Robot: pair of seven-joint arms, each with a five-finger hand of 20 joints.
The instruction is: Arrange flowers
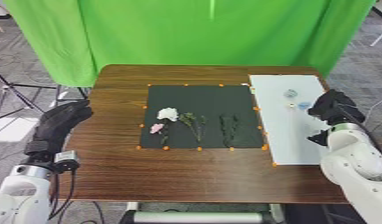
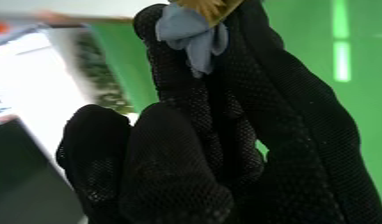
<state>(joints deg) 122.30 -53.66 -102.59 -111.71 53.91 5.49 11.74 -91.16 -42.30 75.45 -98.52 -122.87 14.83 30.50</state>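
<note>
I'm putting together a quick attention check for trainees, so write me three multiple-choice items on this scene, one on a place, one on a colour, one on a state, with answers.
1. Where is the robot's right hand?
A) At the left edge of the brown wooden table
B) At the right edge of the long white sheet
C) On the floor

2. What colour is the curtain behind the table?
A) Green
B) Red
C) Purple

3. In what state is the white ruffled flower?
A) Upright in a vase
B) Hanging from the curtain
C) Lying down on the square black mat

Answers:
1 B: the glove overlaps the sheet's right side.
2 A: bright green cloth hangs beyond the table's far edge.
3 C: its bloom rests against the mat.
</note>
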